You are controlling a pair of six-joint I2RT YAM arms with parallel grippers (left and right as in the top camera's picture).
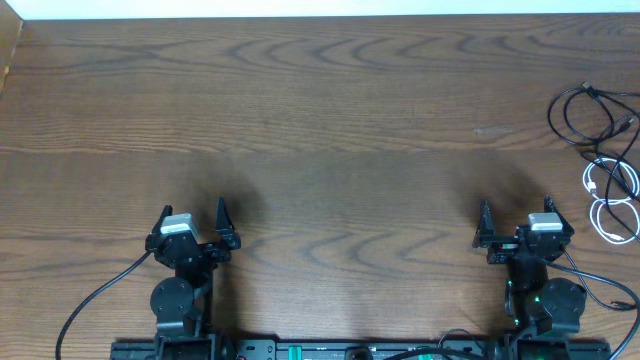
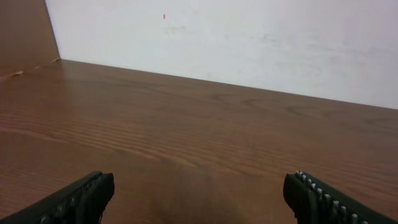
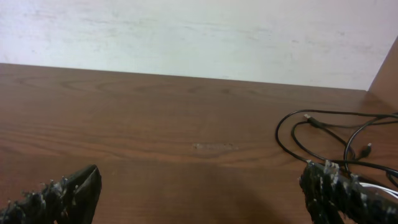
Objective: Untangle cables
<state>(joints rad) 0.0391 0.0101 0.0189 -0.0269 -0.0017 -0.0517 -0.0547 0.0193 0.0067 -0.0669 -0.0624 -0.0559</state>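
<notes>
The table (image 1: 330, 120) is dark brown, with a wavy wood grain of darker brown lines. The wall (image 2: 249, 43) is white with faint grey stains, and it has 1 small red dot (image 2: 164, 16). The black cables (image 1: 585, 115) are plain black, and 1 white cable (image 1: 612, 200) is plain white. The left gripper (image 1: 193, 210) and the right gripper (image 1: 517, 207) are black, each with a pale grey top. Near the right gripper, 1 small light (image 1: 537, 297) is green.
</notes>
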